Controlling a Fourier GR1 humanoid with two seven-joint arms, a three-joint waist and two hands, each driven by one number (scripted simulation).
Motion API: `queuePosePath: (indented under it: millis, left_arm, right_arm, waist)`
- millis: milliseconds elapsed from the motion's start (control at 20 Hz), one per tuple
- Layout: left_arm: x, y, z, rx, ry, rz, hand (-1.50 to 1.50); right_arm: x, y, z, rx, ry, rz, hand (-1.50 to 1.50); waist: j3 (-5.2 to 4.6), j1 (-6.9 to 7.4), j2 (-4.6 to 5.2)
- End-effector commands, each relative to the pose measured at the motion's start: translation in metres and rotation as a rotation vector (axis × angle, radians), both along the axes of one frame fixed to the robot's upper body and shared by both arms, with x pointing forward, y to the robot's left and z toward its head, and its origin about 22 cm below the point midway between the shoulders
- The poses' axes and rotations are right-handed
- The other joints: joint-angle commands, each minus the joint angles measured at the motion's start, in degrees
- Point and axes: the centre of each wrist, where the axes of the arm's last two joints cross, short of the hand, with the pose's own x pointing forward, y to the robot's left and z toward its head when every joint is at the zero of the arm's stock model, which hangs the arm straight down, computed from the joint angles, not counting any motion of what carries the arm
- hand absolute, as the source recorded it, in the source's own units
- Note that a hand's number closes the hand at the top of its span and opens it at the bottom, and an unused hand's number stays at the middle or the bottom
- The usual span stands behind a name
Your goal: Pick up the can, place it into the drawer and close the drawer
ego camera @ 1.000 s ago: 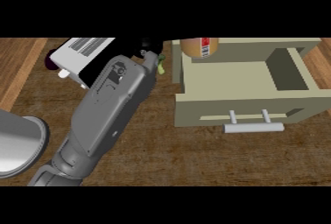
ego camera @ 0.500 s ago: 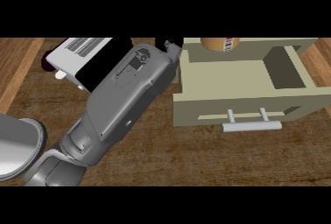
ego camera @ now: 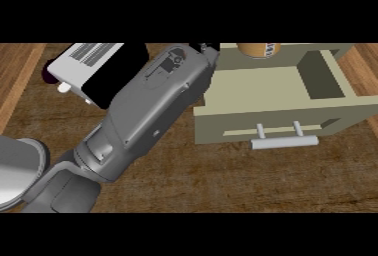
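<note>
The tan can [ego camera: 258, 49] shows at the view's top edge, over the back wall of the open beige drawer [ego camera: 273, 112]. My left forearm reaches up from the lower left, and its black hand [ego camera: 208, 48] sits just left of the can, mostly cut off by the top edge. The can travels with this hand, so the hand is shut on it. The drawer's inside is bare, and its pale bar handle [ego camera: 285, 142] faces me. My right hand does not show.
A white and black toaster [ego camera: 88, 62] stands at the upper left, partly behind my forearm. A grey rounded dish [ego camera: 15, 170] lies at the left edge. Brown wooden counter [ego camera: 258, 180] stretches in front of the drawer.
My left arm has swung to the right, carrying the can from beside the drawer's left corner to above its back wall.
</note>
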Motion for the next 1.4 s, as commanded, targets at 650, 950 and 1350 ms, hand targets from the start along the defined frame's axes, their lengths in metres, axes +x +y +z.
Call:
queuePosePath:
  millis: [650,950,1350]
  left_arm:
    - [0.000,-0.007,-0.032,0.109,0.050,0.091,-1.50]
    - [0.006,0.003,-0.046,0.092,0.074,0.131,-1.50]
    - [0.010,-0.002,-0.028,0.067,0.052,0.153,-1.50]
  right_arm:
    - [0.014,0.013,0.012,0.006,-0.017,0.006,-1.50]
    - [0.012,0.009,0.003,0.006,-0.019,0.004,-1.50]
    - [0.014,0.012,0.004,0.005,-0.033,0.026,-1.50]
  waist:
    - [0.02,-1.13,0.35]
    - [0.04,-1.25,0.43]
    - [0.05,-1.75,0.59]
